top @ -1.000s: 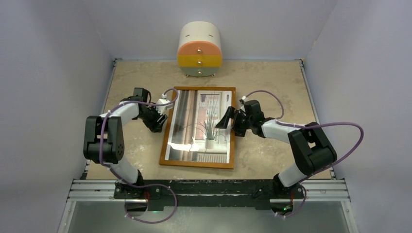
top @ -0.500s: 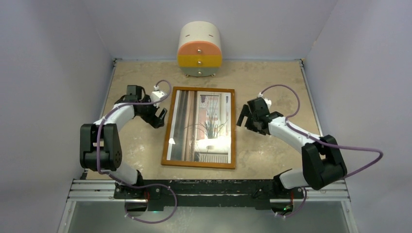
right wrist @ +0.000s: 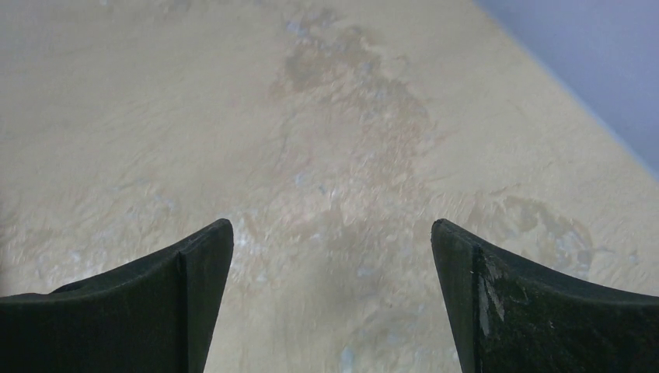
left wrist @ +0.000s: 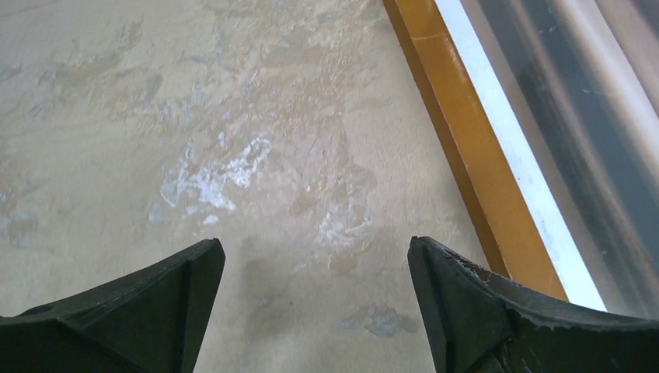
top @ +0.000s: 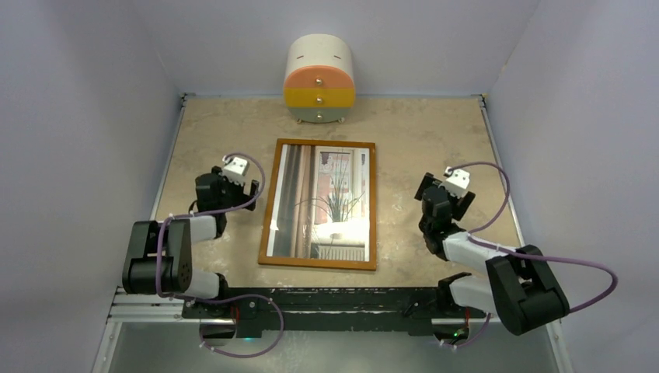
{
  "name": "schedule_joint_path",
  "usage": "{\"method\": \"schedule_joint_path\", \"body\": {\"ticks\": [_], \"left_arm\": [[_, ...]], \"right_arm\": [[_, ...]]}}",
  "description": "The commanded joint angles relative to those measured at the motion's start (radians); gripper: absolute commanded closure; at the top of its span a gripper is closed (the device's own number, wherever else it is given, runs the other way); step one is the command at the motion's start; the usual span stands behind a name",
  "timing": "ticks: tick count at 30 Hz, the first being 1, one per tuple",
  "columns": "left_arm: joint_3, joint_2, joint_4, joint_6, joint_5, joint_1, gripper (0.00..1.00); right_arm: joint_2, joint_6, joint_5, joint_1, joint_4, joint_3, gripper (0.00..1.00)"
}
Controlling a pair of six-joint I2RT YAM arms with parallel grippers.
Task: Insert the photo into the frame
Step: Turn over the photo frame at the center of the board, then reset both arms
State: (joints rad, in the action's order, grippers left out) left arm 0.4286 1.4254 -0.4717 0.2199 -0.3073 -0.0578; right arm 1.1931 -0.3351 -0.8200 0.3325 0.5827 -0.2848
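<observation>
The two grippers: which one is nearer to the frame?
The left gripper: its wrist view shows the wooden edge of the frame close beside it, while the right gripper sees only the table, farther away.

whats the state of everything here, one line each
photo, lying in the frame, picture side up
frame, flat on the table, holding the photo
left gripper, open, empty, beside the frame
right gripper, open, empty, over bare table
small drawer cabinet, all three drawers shut
</observation>
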Motion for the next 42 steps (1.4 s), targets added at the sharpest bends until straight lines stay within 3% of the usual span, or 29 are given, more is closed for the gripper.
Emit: {"method": "schedule_joint_path", "body": {"ticks": [1, 8, 10, 14, 16, 18, 19, 20, 22, 25, 28, 42], "left_arm": [[-0.148, -0.014, -0.509, -0.052, 0.042, -0.002, 0.05], [-0.191, -0.007, -0.628, -0.094, 0.072, -0.002, 0.04], [-0.218, 0.027, -0.729, -0.127, 0.074, -0.001, 0.03], [-0.242, 0.223, -0.98, -0.102, 0.113, 0.046, 0.02], [-0.218, 0.177, -0.847, -0.05, 0.194, 0.113, 0.02], [-0.201, 0.207, -0.873, -0.059, 0.233, 0.127, 0.01], [-0.174, 0.205, -0.82, -0.069, 0.254, 0.124, 0.01], [-0.149, 0.188, -0.742, -0.077, 0.263, 0.121, 0.01], [-0.163, 0.208, -0.805, -0.083, 0.263, 0.118, 0.02], [-0.16, 0.191, -0.766, -0.083, 0.266, 0.118, 0.02], [-0.158, 0.193, -0.768, -0.087, 0.272, 0.118, 0.01], [-0.159, 0.198, -0.778, -0.089, 0.271, 0.116, 0.0]], "right_arm": [[0.068, 0.168, -0.049, -0.051, 0.506, 0.054, 0.01], [0.265, 0.178, 0.101, -0.13, 0.76, 0.087, 0.01], [0.315, 0.238, 0.089, -0.133, 0.906, 0.105, 0.01], [0.3, 0.237, 0.179, -0.133, 0.897, 0.13, 0.01], [0.318, 0.272, 0.233, -0.134, 0.956, 0.148, 0.01], [0.388, 0.335, 0.376, -0.136, 0.997, 0.15, 0.01], [0.45, 0.382, 0.314, -0.125, 1.105, 0.139, 0.01], [0.44, 0.364, 0.276, -0.111, 1.057, 0.121, 0.01], [0.381, 0.27, 0.316, -0.135, 0.789, 0.055, 0.01], [0.376, 0.235, 0.387, -0.189, 0.707, 0.018, 0.01], [0.395, 0.27, 0.358, -0.193, 0.823, 0.041, 0.01], [0.39, 0.269, 0.375, -0.193, 0.798, 0.038, 0.01]]}}
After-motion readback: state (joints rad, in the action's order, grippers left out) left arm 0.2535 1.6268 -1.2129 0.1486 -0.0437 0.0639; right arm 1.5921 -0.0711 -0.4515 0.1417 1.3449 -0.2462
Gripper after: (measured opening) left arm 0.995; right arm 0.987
